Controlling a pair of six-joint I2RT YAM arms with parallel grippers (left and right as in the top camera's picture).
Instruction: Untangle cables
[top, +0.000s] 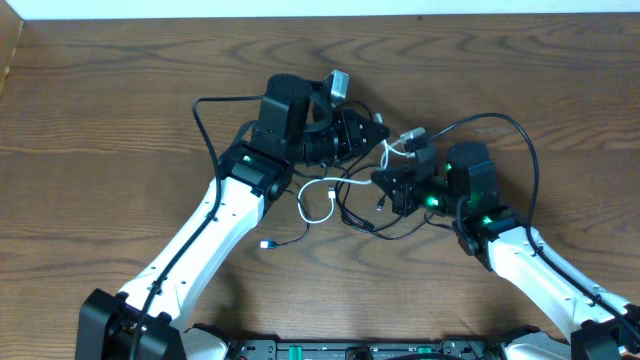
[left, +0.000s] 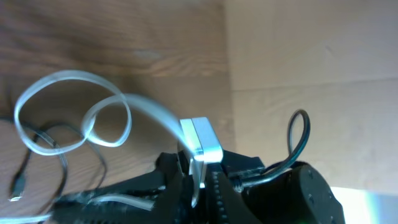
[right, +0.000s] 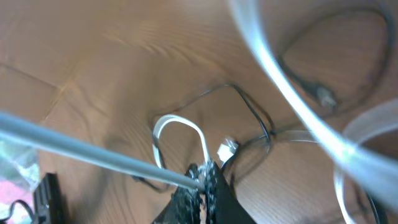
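Wood table (top: 90, 110) spreads wide around centrally tangled cables (top: 318, 182).

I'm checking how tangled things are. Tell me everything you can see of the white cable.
The white cable is a thin, flat-looking flexible cord, plastic by its look. It curls into loops over the table, crossing the black cable. The left pincer is at a plain stretch of it; the right pincer appears to pinch a straighter stretch.

White cable (top: 325, 181) and black cable (top: 380, 230) on brown wood-grain table (top: 100, 100).
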